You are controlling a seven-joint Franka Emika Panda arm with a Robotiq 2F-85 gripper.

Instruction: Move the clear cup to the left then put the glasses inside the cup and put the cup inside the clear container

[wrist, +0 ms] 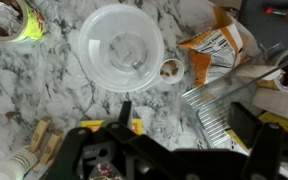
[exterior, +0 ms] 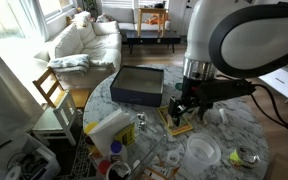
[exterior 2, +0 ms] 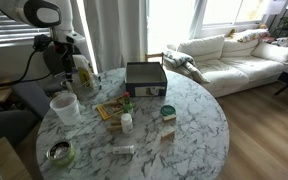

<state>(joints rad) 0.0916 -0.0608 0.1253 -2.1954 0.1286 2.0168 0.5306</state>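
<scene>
The clear cup (wrist: 122,45) stands upright and empty on the marble table, just beyond my fingertips in the wrist view. It also shows in both exterior views (exterior: 202,152) (exterior 2: 64,105). My gripper (wrist: 184,125) is open and empty. It hangs above the table beside the cup (exterior: 187,104), over a ribbed see-through thing (wrist: 212,105). I cannot make out the glasses for sure; the curved rim of a clear jar shows at the right edge of the wrist view (wrist: 280,62). The dark rectangular box (exterior: 137,85) (exterior 2: 145,78) lies farther off on the table.
A snack bag (wrist: 219,45) lies right next to the cup. A green-rimmed tin (wrist: 14,20) (exterior 2: 59,152), wooden pegs (wrist: 39,140), a small white bottle (exterior 2: 127,122) and a yellow-edged card (exterior 2: 109,110) are scattered on the round table (exterior 2: 189,125). A sofa (exterior 2: 234,55) stands behind.
</scene>
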